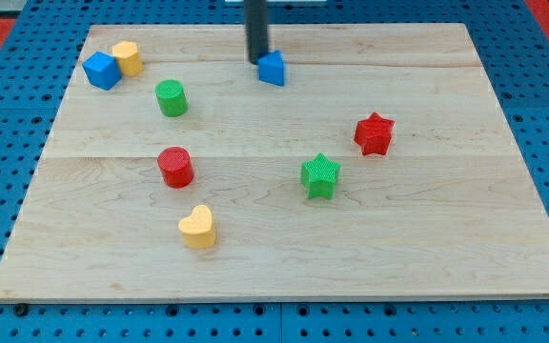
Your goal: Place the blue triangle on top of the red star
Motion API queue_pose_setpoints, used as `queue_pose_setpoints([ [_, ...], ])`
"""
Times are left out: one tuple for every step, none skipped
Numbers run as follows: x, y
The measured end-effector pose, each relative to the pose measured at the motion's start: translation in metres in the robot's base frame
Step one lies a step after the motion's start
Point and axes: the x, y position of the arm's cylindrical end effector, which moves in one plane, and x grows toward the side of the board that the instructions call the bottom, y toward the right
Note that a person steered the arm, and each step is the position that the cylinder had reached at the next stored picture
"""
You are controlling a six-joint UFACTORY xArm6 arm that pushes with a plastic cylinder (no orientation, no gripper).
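The blue triangle (273, 69) lies on the wooden board (427, 219) near the view's top, middle. My tip (256, 61) stands right against its left side, touching it. The red star (374, 133) sits lower and to the right of the triangle, well apart from it. No gripper is fitted.
A blue cube (102, 70) and a yellow block (128, 57) sit at the view's top left. A green cylinder (171, 98), a red cylinder (175, 167), a yellow heart (197, 228) and a green star (319, 176) lie across the board.
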Motion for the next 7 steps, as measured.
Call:
queue_pose_setpoints([
  [0.017, 0.045],
  [0.019, 0.062],
  [0.014, 0.022],
  [0.032, 0.034],
  [0.054, 0.076],
  [0.067, 0.102],
  [0.062, 0.096],
])
